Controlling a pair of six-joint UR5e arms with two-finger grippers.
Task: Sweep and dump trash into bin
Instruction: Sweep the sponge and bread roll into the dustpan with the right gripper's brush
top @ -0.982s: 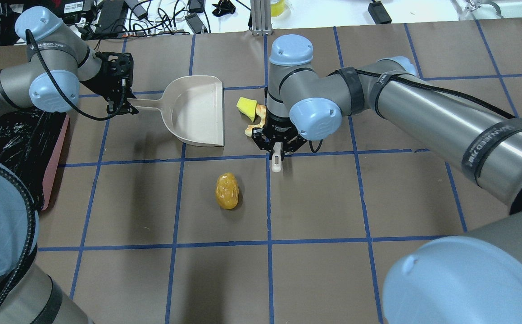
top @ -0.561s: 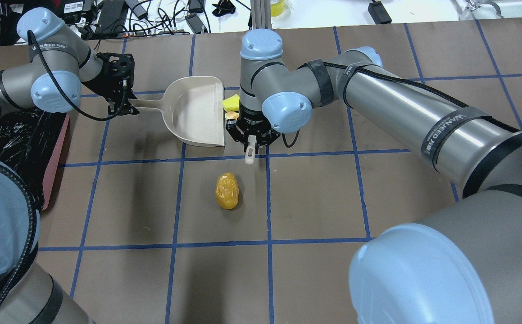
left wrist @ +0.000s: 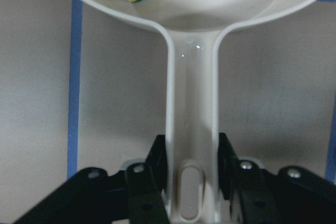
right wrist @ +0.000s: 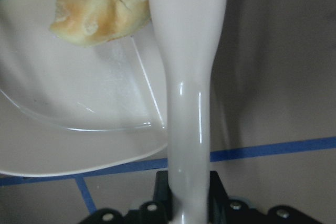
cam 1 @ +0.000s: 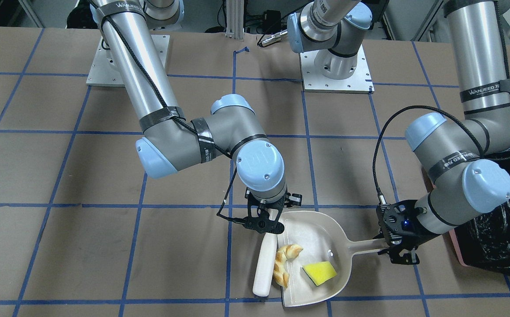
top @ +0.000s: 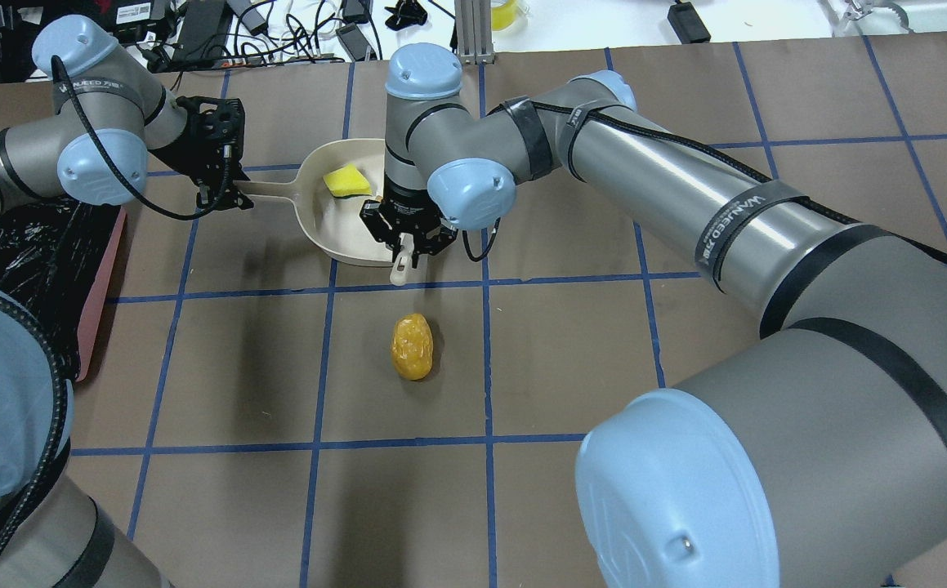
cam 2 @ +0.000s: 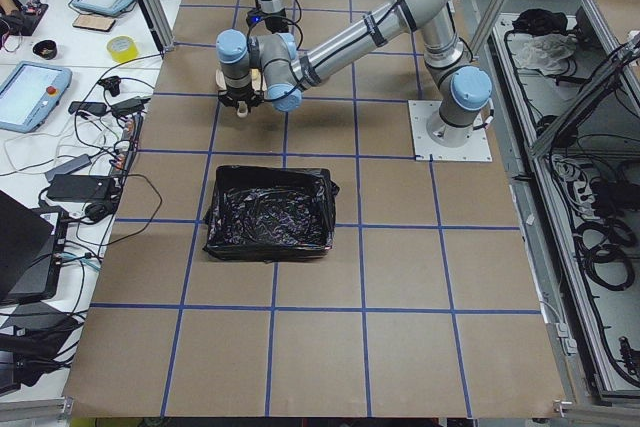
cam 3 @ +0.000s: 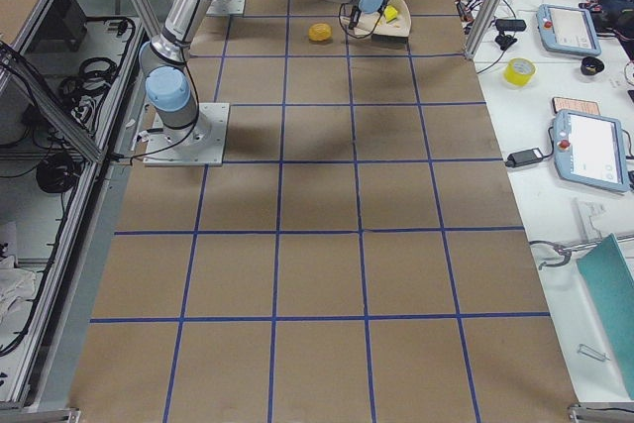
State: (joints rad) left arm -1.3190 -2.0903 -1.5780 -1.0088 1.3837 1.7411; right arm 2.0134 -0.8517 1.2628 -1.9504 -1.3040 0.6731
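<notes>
My left gripper is shut on the handle of the beige dustpan, which rests flat on the table. The yellow sponge wedge and the croissant piece lie inside the pan. My right gripper is shut on a white sweeper, which lies along the pan's open mouth and touches the croissant. The golden-brown potato lies alone on the table, nearer the robot than the pan. The pink bin with its black bag stands at the robot's left.
The bin's pink rim is just left of the left wrist. A metal post, cables and devices lie past the table's far edge. Blue tape lines grid the brown table.
My right gripper has moved left with the sweeper and pushed the sponge and the croissant into the dustpan. The left gripper, the pan and the potato have stayed put.
</notes>
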